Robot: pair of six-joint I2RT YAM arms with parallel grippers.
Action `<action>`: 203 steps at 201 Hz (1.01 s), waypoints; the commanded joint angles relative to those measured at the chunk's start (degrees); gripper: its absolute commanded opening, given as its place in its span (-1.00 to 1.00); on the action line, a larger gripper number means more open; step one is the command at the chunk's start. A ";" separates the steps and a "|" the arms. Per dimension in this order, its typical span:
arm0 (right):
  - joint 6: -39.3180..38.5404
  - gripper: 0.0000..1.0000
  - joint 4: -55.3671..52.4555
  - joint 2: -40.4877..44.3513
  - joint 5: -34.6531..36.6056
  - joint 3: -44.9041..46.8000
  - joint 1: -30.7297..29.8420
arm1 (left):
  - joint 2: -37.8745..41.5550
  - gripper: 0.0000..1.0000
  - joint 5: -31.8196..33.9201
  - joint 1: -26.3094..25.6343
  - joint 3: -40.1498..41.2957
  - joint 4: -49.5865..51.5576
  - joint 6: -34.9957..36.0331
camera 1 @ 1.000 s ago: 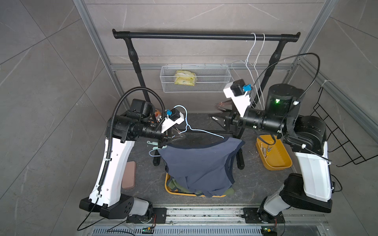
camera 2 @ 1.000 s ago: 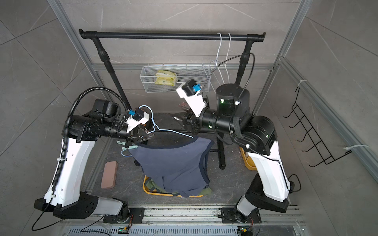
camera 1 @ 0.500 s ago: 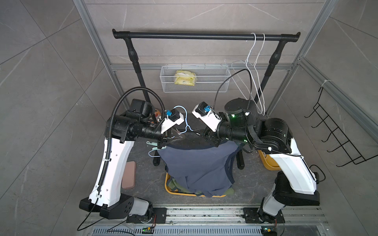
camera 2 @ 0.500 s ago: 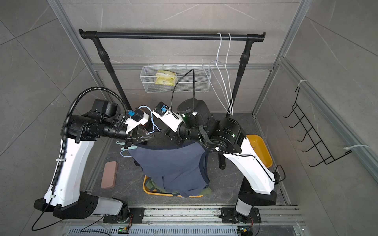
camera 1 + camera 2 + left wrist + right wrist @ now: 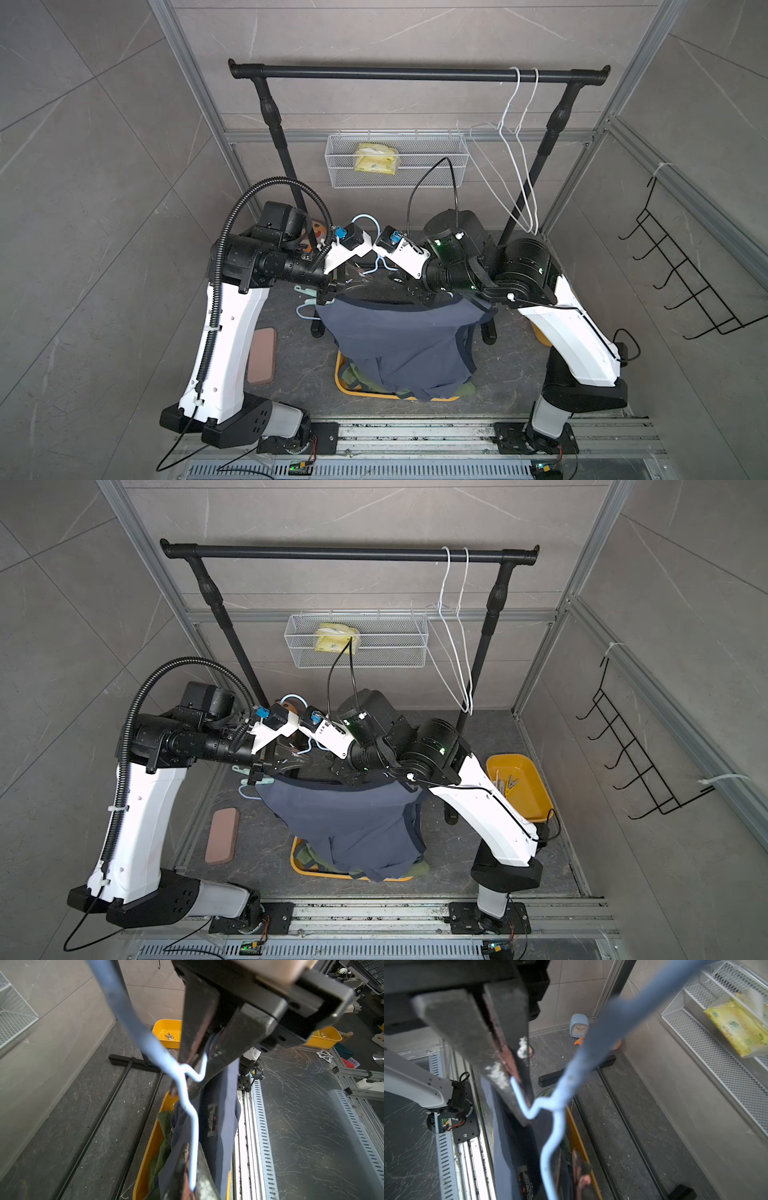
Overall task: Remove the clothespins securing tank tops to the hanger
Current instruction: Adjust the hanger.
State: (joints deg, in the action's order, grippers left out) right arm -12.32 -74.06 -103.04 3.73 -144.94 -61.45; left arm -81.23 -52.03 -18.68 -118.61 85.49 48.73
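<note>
A navy tank top (image 5: 399, 345) drapes over a light blue wire hanger (image 5: 376, 266) held up between both arms. My left gripper (image 5: 191, 1180) is shut on one hanger arm (image 5: 187, 1105). My right gripper (image 5: 571, 1169) is shut on the other arm, just beside the neck twist (image 5: 556, 1118). In both top views the two grippers (image 5: 349, 284) (image 5: 395, 282) meet above the top's collar. A pale mint clothespin (image 5: 305, 291) sits at the hanger's left end. An olive tank top (image 5: 357, 374) lies in the bin below. More clothespins (image 5: 505, 785) lie in the yellow tray.
The black rack bar (image 5: 415, 75) carries two white hangers (image 5: 515, 137). A wire basket (image 5: 436, 166) hangs on the back wall. The yellow bin (image 5: 345, 386) sits under the top, the yellow tray (image 5: 528, 771) at right. A pinkish block (image 5: 262, 361) lies at left, a blue clock (image 5: 579, 1026) behind.
My right arm swung left from the tray side to the hanger, and its jaws closed on the wire. The left arm and the top stayed put.
</note>
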 commanded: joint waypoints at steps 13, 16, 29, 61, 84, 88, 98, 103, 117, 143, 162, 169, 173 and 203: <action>0.03 -1.00 2.81 0.95 1.80 0.97 0.97 | 0.76 -1.00 -0.62 -0.75 0.16 1.26 1.83; -0.10 -1.00 2.97 1.04 2.06 1.26 1.05 | 0.80 -1.00 -0.43 -0.85 0.13 1.24 1.81; -0.63 -1.00 4.52 2.52 2.36 3.41 1.39 | 1.03 -0.95 0.92 -0.83 -0.30 1.32 2.08; -2.12 -1.00 11.49 9.08 2.68 12.71 2.27 | 1.35 -0.49 4.26 -0.92 -3.24 3.78 4.48; -2.86 -1.00 14.60 12.38 3.21 16.83 2.41 | 1.47 -0.19 5.19 -0.92 -6.27 4.78 4.90; -3.10 -1.00 15.04 12.82 3.44 17.43 2.45 | 1.43 -0.13 5.25 -0.92 -6.71 4.84 4.83; -3.38 -1.00 15.73 13.58 3.80 18.38 2.51 | 1.35 0.01 5.22 -0.92 -8.16 5.31 4.75; -3.58 -1.00 16.06 13.85 3.99 18.79 2.51 | 1.34 0.09 5.27 -0.93 -8.87 5.51 4.78; -4.22 -1.00 16.41 14.23 4.53 19.42 2.57 | 1.34 0.26 5.74 -0.92 -10.74 6.04 4.71; -5.22 -1.00 16.19 15.85 6.63 21.53 2.57 | 1.60 0.45 7.49 -0.87 -12.89 6.77 5.15; -5.62 -1.00 16.20 18.37 7.89 24.72 2.61 | 1.47 0.62 8.31 -0.92 -13.46 6.94 5.16; -5.62 -1.00 15.86 19.23 8.33 25.56 2.60 | 1.30 0.67 8.96 -0.90 -13.87 6.97 5.28; -5.60 -1.00 15.64 19.68 8.63 25.94 2.61 | 1.14 0.69 9.43 -0.92 -14.19 6.97 5.24; -4.86 -1.00 14.63 22.51 9.23 28.67 2.53 | -0.95 0.78 11.90 -0.92 -16.49 7.45 5.43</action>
State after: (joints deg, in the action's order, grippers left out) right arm -16.82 -59.72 -83.96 11.05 -117.60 -59.05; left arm -80.64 -42.41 -19.40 -133.01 86.39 53.17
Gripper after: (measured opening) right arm 0.046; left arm 0.882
